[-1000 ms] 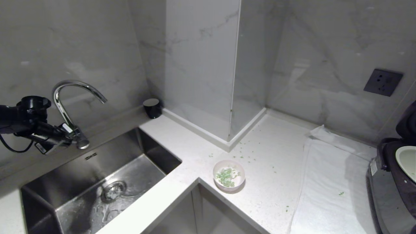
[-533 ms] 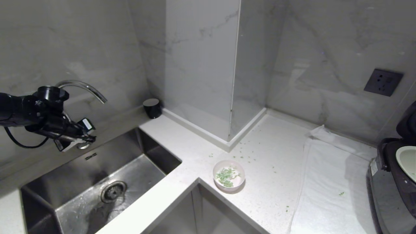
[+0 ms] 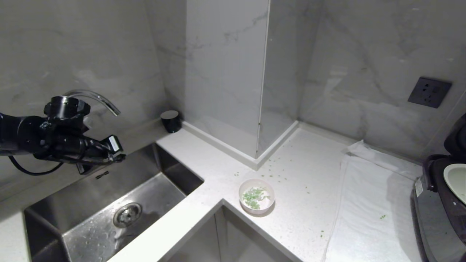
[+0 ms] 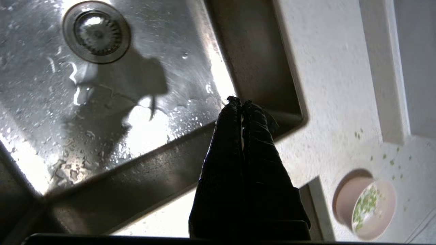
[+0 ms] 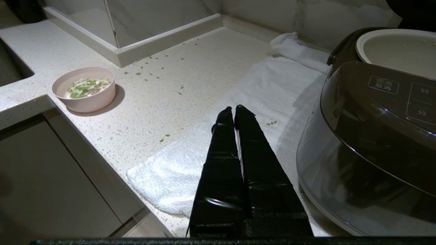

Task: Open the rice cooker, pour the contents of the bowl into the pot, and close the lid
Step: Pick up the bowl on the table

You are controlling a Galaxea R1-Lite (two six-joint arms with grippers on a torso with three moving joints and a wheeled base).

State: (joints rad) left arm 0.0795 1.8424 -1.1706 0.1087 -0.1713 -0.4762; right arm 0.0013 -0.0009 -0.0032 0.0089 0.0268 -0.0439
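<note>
The pink bowl (image 3: 256,196) sits on the white counter near the corner, with green contents (image 3: 255,195) inside; it also shows in the left wrist view (image 4: 366,204) and the right wrist view (image 5: 84,89). The dark rice cooker (image 3: 442,214) stands at the far right. Its lid (image 3: 459,136) is raised and the pale pot (image 3: 455,181) is exposed. My left gripper (image 3: 120,156) hangs shut and empty above the sink, well left of the bowl. My right gripper (image 5: 234,109) is shut and empty over the towel, beside the cooker (image 5: 368,146).
A steel sink (image 3: 72,203) with a drain (image 3: 126,214) fills the left, with a curved faucet (image 3: 98,99) behind my left arm. A black cup (image 3: 170,120) stands at the back. A white towel (image 3: 371,203) lies beside the cooker. Green bits (image 3: 280,176) are scattered on the counter.
My left arm has swung right, away from the faucet base and out over the sink toward the counter, its gripper still shut. The bowl and cooker have not moved.
</note>
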